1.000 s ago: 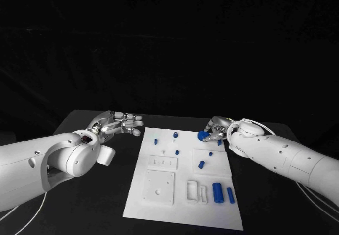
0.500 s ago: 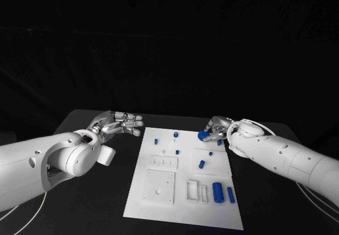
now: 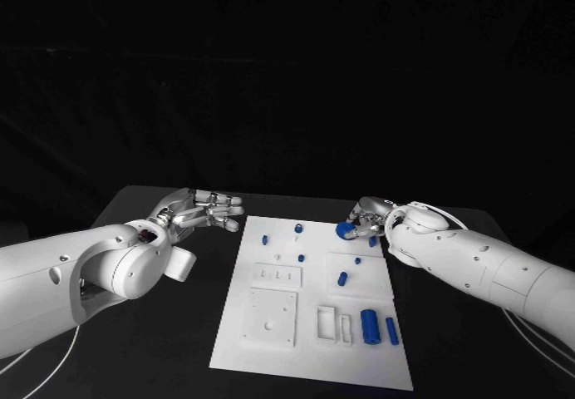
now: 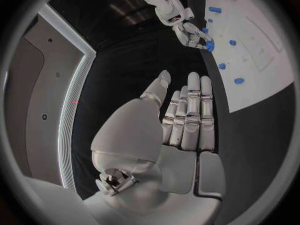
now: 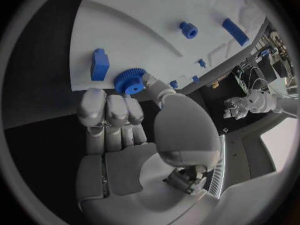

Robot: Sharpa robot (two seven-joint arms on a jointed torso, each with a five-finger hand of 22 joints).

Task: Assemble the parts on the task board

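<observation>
The white task board (image 3: 278, 332) lies in the middle of the black table. My right hand (image 3: 371, 218) is over its far right corner and pinches a blue gear (image 3: 346, 230) between thumb and fingers. In the right wrist view the blue gear (image 5: 129, 81) sits low against the task board (image 5: 150, 15), next to a blue block (image 5: 99, 64). My left hand (image 3: 203, 209) hovers off the board's far left corner. It holds nothing, and the left wrist view shows its fingers (image 4: 190, 112) stretched out straight.
Several small blue pegs (image 3: 296, 228) stand on the far half of the board. A blue cylinder (image 3: 371, 327) and a blue bar (image 3: 392, 331) lie near the front right. White recessed blocks (image 3: 273, 316) occupy the front left.
</observation>
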